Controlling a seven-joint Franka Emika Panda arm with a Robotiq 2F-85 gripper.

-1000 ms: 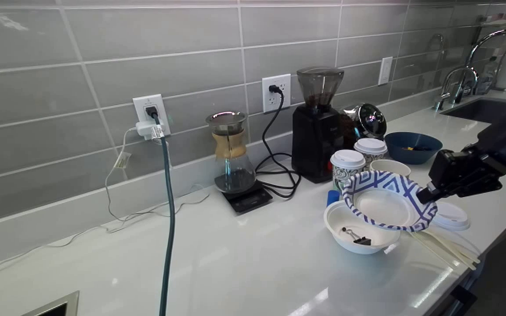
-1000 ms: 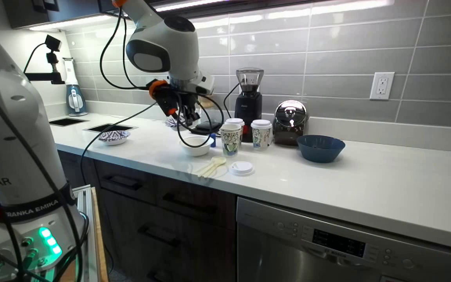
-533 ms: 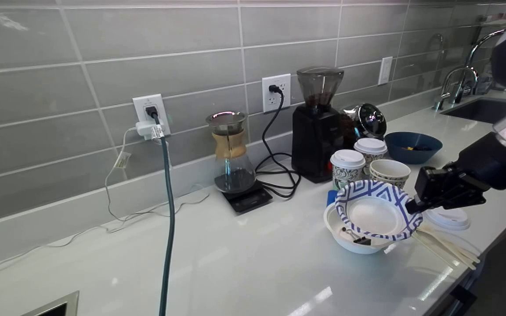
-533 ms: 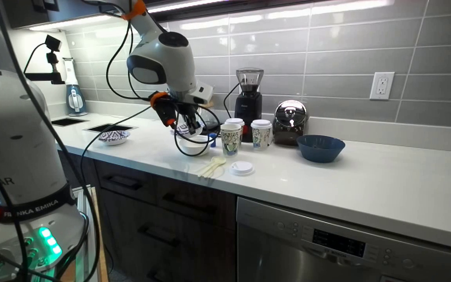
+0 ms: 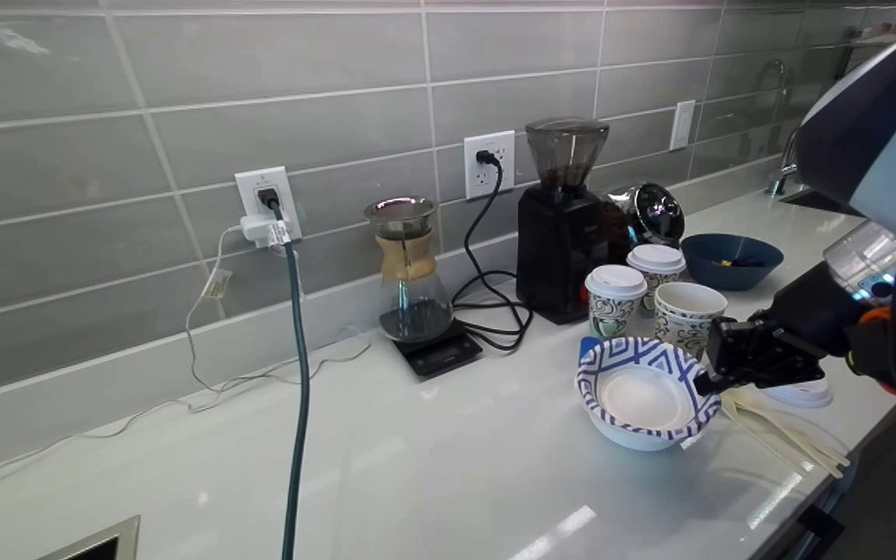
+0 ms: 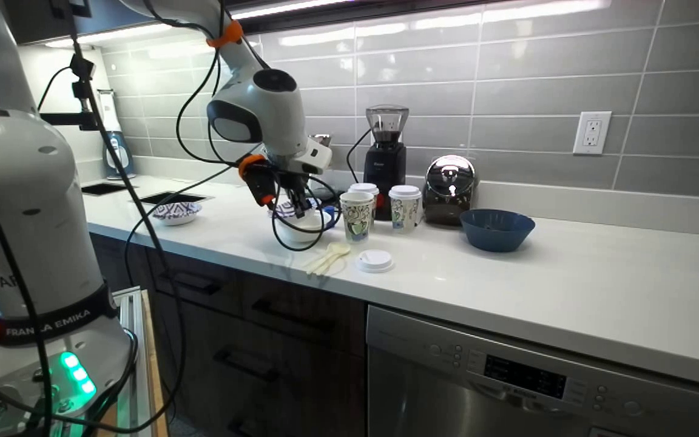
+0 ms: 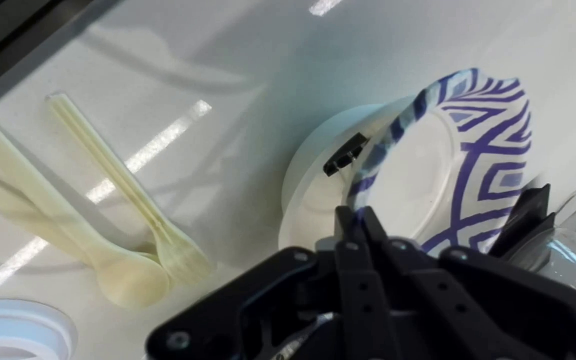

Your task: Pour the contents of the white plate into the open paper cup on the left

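1. Pinching the edge tight, we have our black gripper (image 7: 359, 216) on a round, shallow white plate (image 7: 413, 172) with a blue geometric border, fingertips (image 7: 374, 227) parted only by the thickness of that rim.
2. Over a plain round white bowl (image 7: 313, 212) we hold the plate, face up, covering much of the opening; whether the two touch, and how far the plate tips, we cannot tell.
3. Look inside the plain bowl and we spot a black metal binder clip (image 7: 346, 154), partly covered by the plate's edge in our wrist view.
4. Just beside the plain bowl, upright, we have the open paper cup (image 6: 357, 218), white with a scrolling print.
5. Near the plain bowl, close to that cup, we see two upright lidded paper cups (image 5: 616, 305) in matching print; between them and the plain bowl sits a small blue object (image 5: 587, 347), too small to name.
6. Close by the plain bowl lie a pale yellow spoon (image 7: 130, 280) and fork (image 7: 180, 250), together on the glossy white counter (image 5: 448, 443), with a round white lid (image 7: 18, 325) beyond them.
7. Farther off from the plain bowl, we pick out a round dark blue bowl (image 6: 497, 230) and a black coffee grinder (image 6: 384, 165).
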